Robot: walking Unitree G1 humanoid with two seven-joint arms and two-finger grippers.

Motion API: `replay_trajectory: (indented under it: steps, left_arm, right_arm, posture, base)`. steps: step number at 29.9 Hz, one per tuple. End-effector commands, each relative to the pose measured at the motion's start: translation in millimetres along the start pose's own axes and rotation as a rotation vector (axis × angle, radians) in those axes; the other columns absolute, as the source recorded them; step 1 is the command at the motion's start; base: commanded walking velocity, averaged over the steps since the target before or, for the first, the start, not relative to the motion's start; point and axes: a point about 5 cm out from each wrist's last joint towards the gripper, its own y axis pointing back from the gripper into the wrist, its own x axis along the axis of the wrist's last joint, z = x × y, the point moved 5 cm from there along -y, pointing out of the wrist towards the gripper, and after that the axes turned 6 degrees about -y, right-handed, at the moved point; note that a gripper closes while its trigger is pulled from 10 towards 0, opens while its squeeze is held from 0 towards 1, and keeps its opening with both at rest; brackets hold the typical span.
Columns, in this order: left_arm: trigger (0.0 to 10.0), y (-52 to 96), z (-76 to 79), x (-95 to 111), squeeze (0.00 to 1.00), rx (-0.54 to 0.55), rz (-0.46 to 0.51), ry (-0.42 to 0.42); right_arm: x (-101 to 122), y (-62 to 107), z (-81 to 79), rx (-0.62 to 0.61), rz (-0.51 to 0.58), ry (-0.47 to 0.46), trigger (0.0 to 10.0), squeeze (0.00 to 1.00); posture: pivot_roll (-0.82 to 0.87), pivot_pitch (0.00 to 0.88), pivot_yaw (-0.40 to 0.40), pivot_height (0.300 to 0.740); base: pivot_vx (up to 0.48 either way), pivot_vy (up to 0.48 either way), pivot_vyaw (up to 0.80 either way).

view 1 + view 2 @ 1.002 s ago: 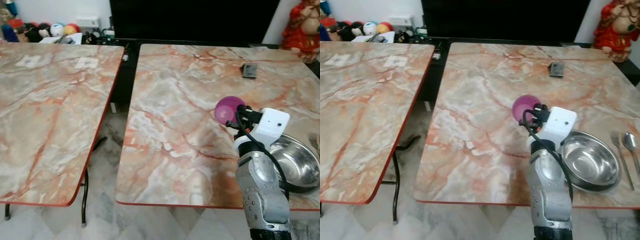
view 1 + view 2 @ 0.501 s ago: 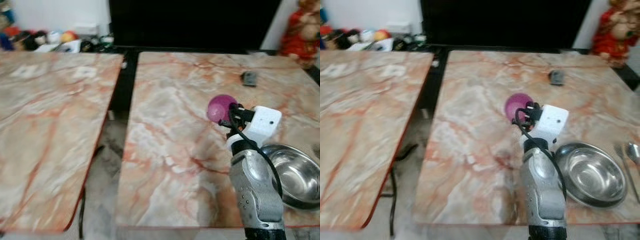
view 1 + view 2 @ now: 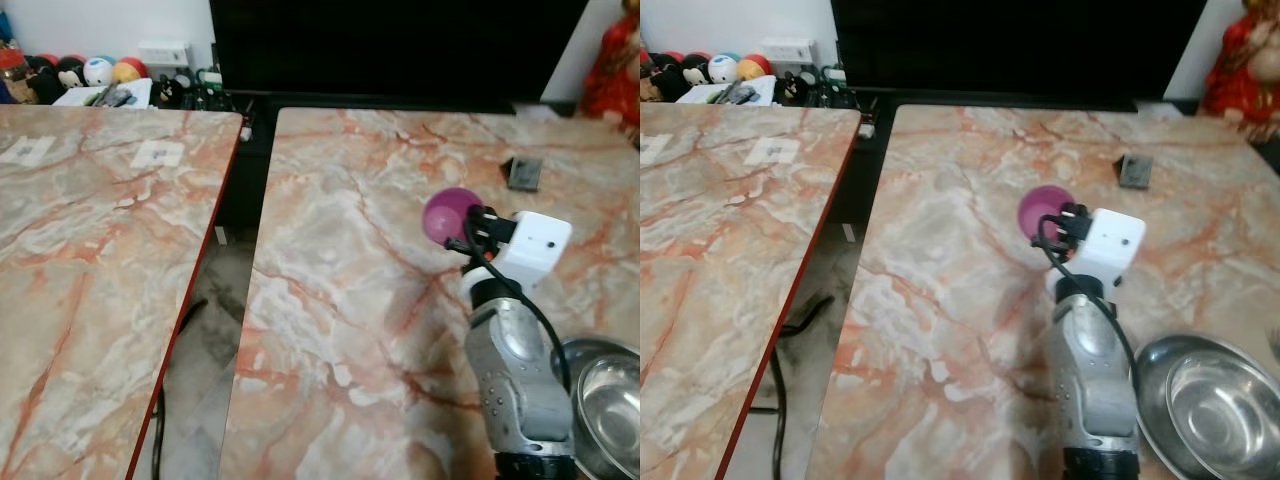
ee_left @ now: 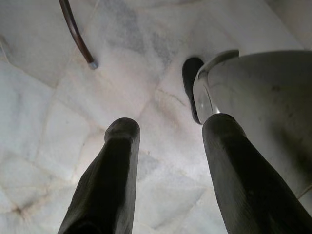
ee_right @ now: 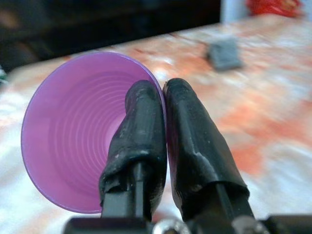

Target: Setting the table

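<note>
My right gripper (image 5: 164, 105) is shut on the rim of a purple plastic cup (image 5: 78, 126), one finger inside and one outside. In the eye views the cup (image 3: 447, 214) is held above the middle of the right marble table (image 3: 340, 260), tipped with its mouth toward me. A steel bowl (image 3: 1210, 405) sits at the table's near right corner, just right of my right forearm. My left gripper (image 4: 168, 134) hangs open over the tiled floor with nothing between its fingers.
A second marble table (image 3: 90, 240) stands to the left across a narrow gap. A small dark flat object (image 3: 524, 173) lies at the far right of the right table. Toys (image 3: 95, 72) and a dark cabinet (image 3: 400, 45) line the back wall.
The camera has moved closer and shifted, so the bowl now sits at the lower right corner of the view. The right gripper still holds the cup in much the same pose.
</note>
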Motion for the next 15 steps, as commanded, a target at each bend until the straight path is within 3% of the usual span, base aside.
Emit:
replay_trajectory:
  steps: [1, 9, 15]
  left_arm:
    - [10.0, 1.6, 10.4, -9, 0.0, -0.029, -0.031, 0.001]
    - [10.0, 1.9, 11.0, -10, 0.0, -0.034, -0.034, -0.002]
    - [10.0, 2.1, 11.5, -11, 0.0, -0.039, -0.035, -0.002]
  right_arm:
    - [16, 1.8, -3.3, -0.017, 0.035, -0.002, 10.0, 0.0]
    - [12, 14.2, -1.7, -0.131, -0.154, -0.019, 10.0, 0.0]
    - [19, 22.4, -10.0, -0.081, -0.23, 0.005, 10.0, 0.0]
  posture:
    - [-0.04, 0.14, -0.054, 0.74]
    - [-0.05, 0.146, -0.052, 0.74]
    - [-0.07, 0.149, -0.053, 0.74]
  base:
    - [0.0, 0.0, 0.0]
    - [0.0, 0.0, 0.0]
    - [0.0, 0.0, 0.0]
